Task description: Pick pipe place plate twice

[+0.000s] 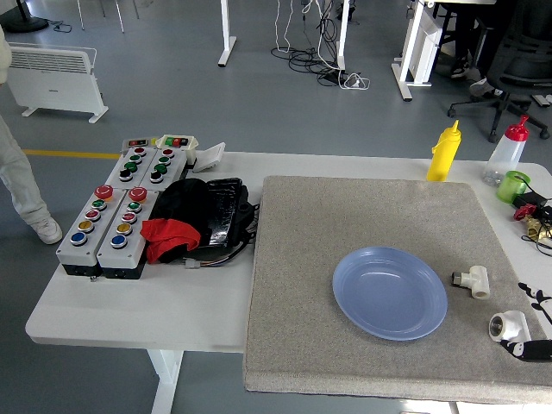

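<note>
Right hand (528,348) touching pipe (509,327), beside plate (390,292)

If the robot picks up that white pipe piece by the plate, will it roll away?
Probably not. The pipe piece looks T-shaped, so its side branch should stop rolling. It seems stiff, light plastic, and the grey mat likely grips it.

Plate (390,292) mid-mat (293,259) — two pipe fittings (472,281) just right.

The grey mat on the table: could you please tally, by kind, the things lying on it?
White plastic pipe fittings: 2 (a tee; an elbow at the right hand)
Round blue plastic plate: 1
Total: 3
</note>
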Robot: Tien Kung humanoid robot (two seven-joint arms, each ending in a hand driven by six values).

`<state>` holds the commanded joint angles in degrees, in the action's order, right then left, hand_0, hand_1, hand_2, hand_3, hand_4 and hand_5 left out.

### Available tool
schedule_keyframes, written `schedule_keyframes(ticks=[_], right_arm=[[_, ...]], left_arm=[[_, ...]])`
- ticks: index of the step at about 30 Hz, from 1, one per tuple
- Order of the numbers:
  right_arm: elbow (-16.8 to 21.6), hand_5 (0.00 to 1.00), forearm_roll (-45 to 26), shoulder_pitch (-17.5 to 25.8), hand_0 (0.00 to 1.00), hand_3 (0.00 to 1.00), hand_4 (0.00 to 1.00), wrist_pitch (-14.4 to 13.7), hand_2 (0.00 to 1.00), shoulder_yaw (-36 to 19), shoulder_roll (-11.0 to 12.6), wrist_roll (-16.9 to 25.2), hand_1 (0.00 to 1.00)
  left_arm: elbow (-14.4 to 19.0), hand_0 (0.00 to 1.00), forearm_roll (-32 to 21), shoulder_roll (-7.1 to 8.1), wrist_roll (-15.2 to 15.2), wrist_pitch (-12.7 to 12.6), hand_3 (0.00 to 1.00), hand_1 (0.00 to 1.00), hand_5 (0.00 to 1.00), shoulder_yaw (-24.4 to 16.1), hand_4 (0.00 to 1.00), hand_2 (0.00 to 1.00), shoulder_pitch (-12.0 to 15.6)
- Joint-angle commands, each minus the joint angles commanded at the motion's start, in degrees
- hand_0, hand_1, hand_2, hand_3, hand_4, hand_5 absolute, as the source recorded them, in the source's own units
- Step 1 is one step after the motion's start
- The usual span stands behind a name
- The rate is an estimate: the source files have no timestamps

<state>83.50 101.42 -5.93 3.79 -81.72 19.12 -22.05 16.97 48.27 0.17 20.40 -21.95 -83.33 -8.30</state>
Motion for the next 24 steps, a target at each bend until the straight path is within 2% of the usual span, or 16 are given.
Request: schedule_keyframes(ticks=[2, 3, 8, 9, 14, 15, 20, 21, 24], right_arm=[[-0.34, 0.269, 0.42, -0.18, 0.977, 0.980, 0.856, 0.17, 0.998, 0.23, -0.06, -0.27, 0.925], [-0.53, 0.282, 0.62, -0.27, 0.902, 0.934, 0.859, 0.26, 0.972, 0.35, -0.09, -0.41, 0.878], [-1.99, 0.282, 1.45, -1.19, 0.902, 0.934, 0.859, -0.46, 0.972, 1.47, -0.35, -0.63, 0.878], [-2.22, 0.272, 1.67, -1.33, 0.735, 0.813, 0.817, -0.73, 0.791, 1.57, -0.43, -0.57, 0.738], [-3.20, 0.272, 2.66, -1.70, 0.735, 0.813, 0.817, -1.58, 0.791, 2.49, -0.49, 0.42, 0.738], [-3.26, 0.236, 2.80, -1.71, 0.563, 0.743, 0.754, -1.62, 0.645, 2.55, -0.50, 0.41, 0.629], [-3.70, 0.236, 3.26, -1.74, 0.563, 0.743, 0.754, -1.15, 0.645, 2.82, -0.63, -0.03, 0.629], [-3.72, 0.175, 3.48, -1.74, 0.451, 0.706, 0.656, -1.26, 0.578, 2.84, -0.62, -0.01, 0.546], [-3.68, 0.175, 3.94, -1.68, 0.451, 0.706, 0.656, -1.81, 0.578, 2.74, -0.64, 0.20, 0.546]], left_arm=[[0.00, 0.722, -0.10, 0.01, -0.02, -0.01, 0.726, 0.682, 0.998, 0.07, 0.376, 0.680, -0.01], [0.00, 0.722, -0.16, 0.01, -0.03, -0.01, 0.726, 0.682, 0.998, 0.11, 0.376, 0.680, -0.01], [0.03, 0.722, -0.03, 0.02, 0.09, -0.07, 0.726, 0.682, 0.998, 0.10, 0.376, 0.680, -0.07], [0.04, 0.721, -0.04, 0.02, 0.10, -0.07, 0.728, 0.682, 0.998, 0.11, 0.378, 0.680, -0.08], [0.04, 0.721, -0.12, 0.04, 0.10, -0.10, 0.728, 0.682, 0.998, 0.18, 0.378, 0.680, -0.09], [0.04, 0.721, -0.14, 0.04, 0.09, -0.10, 0.727, 0.683, 0.998, 0.19, 0.379, 0.680, -0.09], [0.04, 0.721, -0.12, 0.02, 0.11, -0.12, 0.727, 0.683, 0.998, 0.17, 0.379, 0.680, -0.12], [0.05, 0.720, -0.10, 0.00, 0.13, -0.14, 0.728, 0.682, 0.998, 0.15, 0.380, 0.680, -0.14], [0.05, 0.720, -0.21, 0.01, 0.14, -0.15, 0.728, 0.682, 0.998, 0.25, 0.380, 0.680, -0.16]])
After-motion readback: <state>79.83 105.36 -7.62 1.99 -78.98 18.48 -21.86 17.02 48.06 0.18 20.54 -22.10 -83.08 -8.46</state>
